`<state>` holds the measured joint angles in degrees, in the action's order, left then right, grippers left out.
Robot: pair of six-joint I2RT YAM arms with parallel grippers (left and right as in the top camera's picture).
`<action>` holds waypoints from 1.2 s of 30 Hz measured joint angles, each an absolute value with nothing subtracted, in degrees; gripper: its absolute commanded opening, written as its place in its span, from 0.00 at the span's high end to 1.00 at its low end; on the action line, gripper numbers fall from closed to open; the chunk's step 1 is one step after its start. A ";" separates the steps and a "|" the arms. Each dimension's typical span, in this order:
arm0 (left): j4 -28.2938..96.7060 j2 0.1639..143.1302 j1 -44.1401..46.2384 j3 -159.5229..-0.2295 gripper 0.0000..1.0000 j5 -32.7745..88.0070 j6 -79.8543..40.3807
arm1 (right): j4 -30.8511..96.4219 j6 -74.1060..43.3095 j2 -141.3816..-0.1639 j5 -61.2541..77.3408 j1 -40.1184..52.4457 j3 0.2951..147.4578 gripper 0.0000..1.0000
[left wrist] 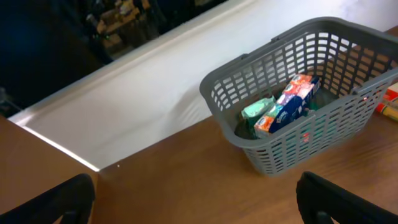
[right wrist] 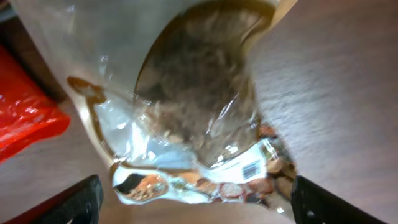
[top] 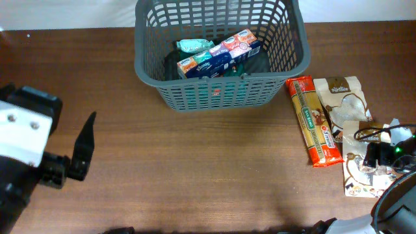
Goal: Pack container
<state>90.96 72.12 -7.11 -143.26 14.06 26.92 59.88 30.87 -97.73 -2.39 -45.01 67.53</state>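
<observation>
Pick-up of the next item in hand: right pincer [right wrist: 193,202] poised over a clear-windowed pouch [right wrist: 186,112], not yet grasped.

The right pincer's fingers stand wide apart on either side of the pouch, clamped on nothing. The next move appears to call for lowering, closing across the crinkly film, then lifting and carrying to the container [top: 214,97]. The slick foil may slip or buckle. The left pincer [left wrist: 199,202] hangs at the left of the counter [top: 195,175], fingers apart, holding nothing. The container, a grey slotted basket, sits at the far middle of the counter. It holds a teal packet [top: 194,45] and blue, white and red packs [top: 221,55] on its floor, with much room left. Yet to be packed, to its right: a long red packet [top: 315,123] and a second pouch [top: 341,94] beside it.
</observation>
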 measured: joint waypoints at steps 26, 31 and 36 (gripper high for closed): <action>92.20 72.20 -7.11 -142.32 0.01 14.09 26.92 | 46.52 36.27 -97.73 2.20 -45.01 61.54 0.09; 96.44 72.10 -7.11 -141.82 0.01 13.50 27.09 | 45.52 36.25 -97.73 3.64 -45.01 60.84 0.09; 95.72 69.95 -7.11 -133.21 0.01 11.81 28.08 | 44.64 36.27 -97.73 5.28 -45.01 60.84 0.09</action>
<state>95.72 69.95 -7.11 -133.21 11.81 28.08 44.64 36.27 -97.73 5.28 -45.01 60.84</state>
